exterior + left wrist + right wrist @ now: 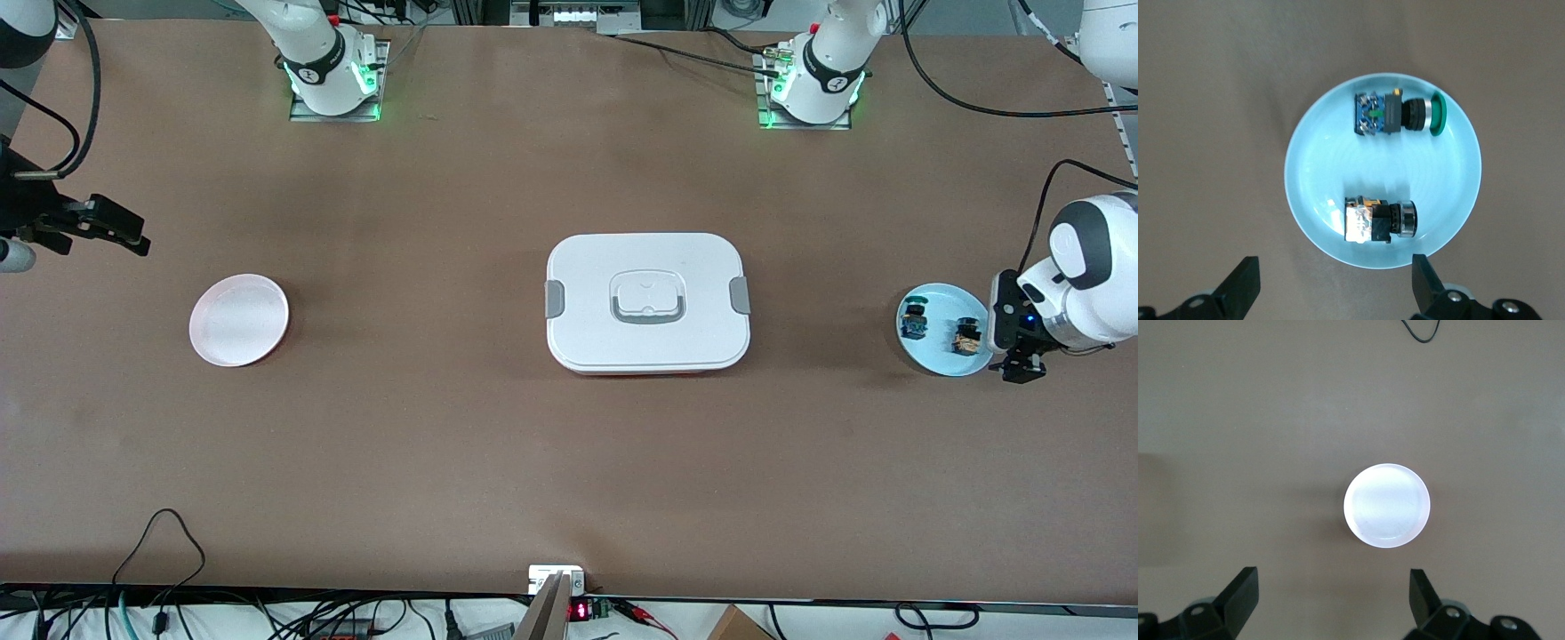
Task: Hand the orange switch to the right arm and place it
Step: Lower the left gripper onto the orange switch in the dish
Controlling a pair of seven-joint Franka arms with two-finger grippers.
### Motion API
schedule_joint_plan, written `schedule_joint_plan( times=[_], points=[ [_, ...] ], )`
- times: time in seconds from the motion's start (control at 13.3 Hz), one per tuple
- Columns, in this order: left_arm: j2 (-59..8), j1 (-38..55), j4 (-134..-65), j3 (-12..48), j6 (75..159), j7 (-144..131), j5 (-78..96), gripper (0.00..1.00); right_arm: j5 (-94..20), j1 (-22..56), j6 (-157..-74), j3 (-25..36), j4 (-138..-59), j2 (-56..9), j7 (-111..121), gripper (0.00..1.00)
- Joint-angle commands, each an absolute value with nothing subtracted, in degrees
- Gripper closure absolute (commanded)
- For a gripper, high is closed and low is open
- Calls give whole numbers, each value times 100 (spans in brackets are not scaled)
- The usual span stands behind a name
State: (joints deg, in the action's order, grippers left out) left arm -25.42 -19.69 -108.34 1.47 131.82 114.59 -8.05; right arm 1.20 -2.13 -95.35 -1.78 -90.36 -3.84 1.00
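The orange switch (pixel 965 339) lies on a light blue plate (pixel 938 357) at the left arm's end of the table, beside a similar switch with blue-green pieces (pixel 913 320). In the left wrist view the orange switch (pixel 1378 220) and the blue-green switch (pixel 1395 113), which has a green button, lie apart on the plate (pixel 1325 167). My left gripper (pixel 1022 363) is open and empty over the table just off the plate's edge (pixel 1335 287). My right gripper (pixel 116 229) is open and empty (pixel 1331 600), waiting above the right arm's end of the table.
A white lidded box (pixel 647 302) with grey latches sits mid-table. An empty pale pink plate (pixel 238 320) lies toward the right arm's end and shows in the right wrist view (pixel 1387 505). Cables run along the table's near edge.
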Motion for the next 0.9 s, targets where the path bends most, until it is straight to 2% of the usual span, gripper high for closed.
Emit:
schedule_joint_plan(
  times=[0.0,0.45,0.83],
  points=[
    [-2452,-2214,-11416,246,13902,11646,-888,0,202,-176,-9431,-202,-8921,-378,88,0],
    [-2794,-2373,-11628,264,14738,11646,-835,0,185,-237,-9247,-158,-8930,-431,115,0],
    [-2988,-2487,-11619,316,14880,11593,-809,0,141,-211,-9202,-167,-8947,-396,114,0]
  ],
)
